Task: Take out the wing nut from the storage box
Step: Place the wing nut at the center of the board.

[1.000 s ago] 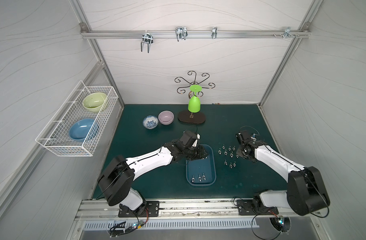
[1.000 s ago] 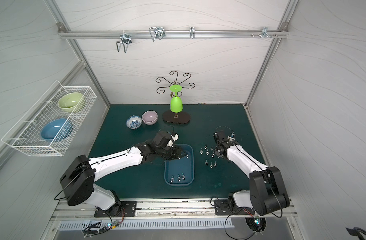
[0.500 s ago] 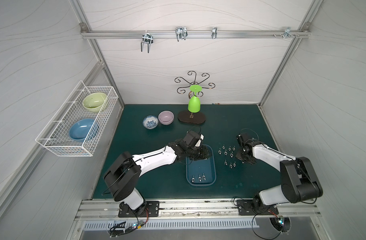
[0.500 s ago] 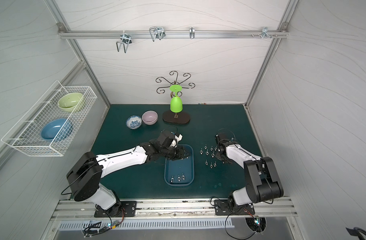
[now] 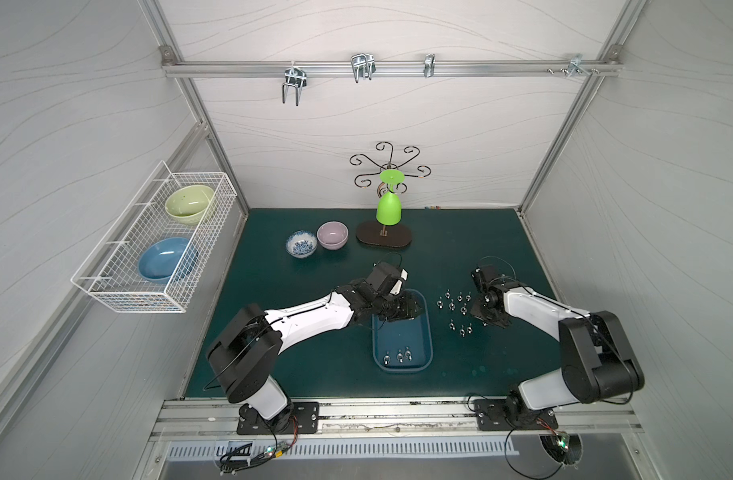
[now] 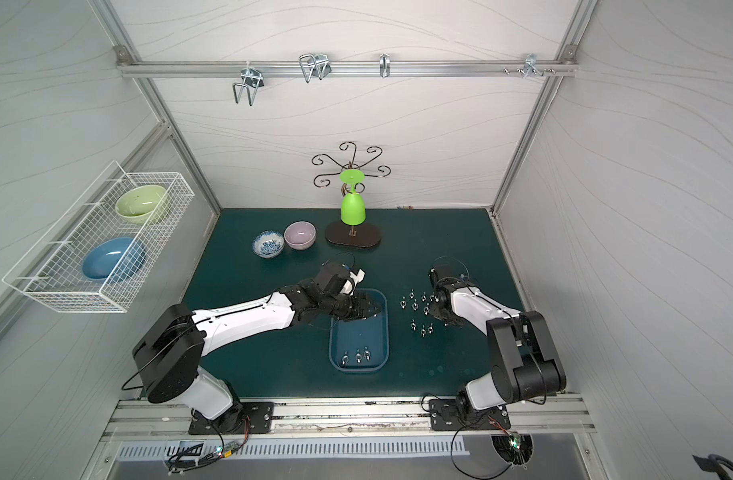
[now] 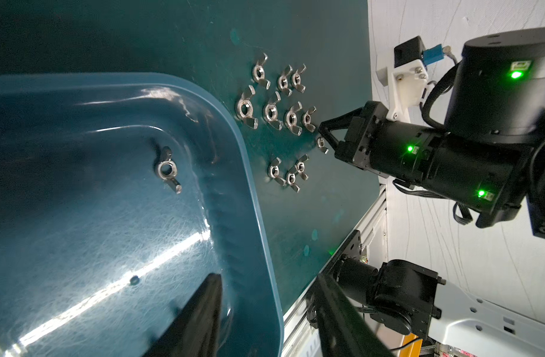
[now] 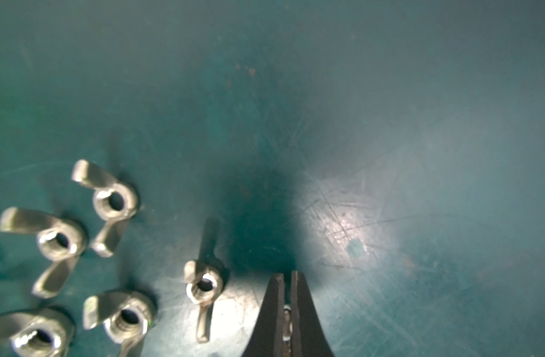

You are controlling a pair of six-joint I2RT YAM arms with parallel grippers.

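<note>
Shallow blue storage box (image 5: 402,336), open, flat; three steel wing nuts (image 5: 399,356) clustered inside at near end.

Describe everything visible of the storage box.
The storage box is a shallow blue plastic tub, scuffed inside, with rounded corners and raised rim. It sits flat on the mat. Three wing nuts lie at its near end; the left wrist view shows one wing nut by a corner. The left gripper hangs open astride a long wall.

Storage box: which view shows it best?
A top view: the storage box shows nearly whole, its far end under the left gripper. The left wrist view shows one corner; the right wrist view, none.
</note>
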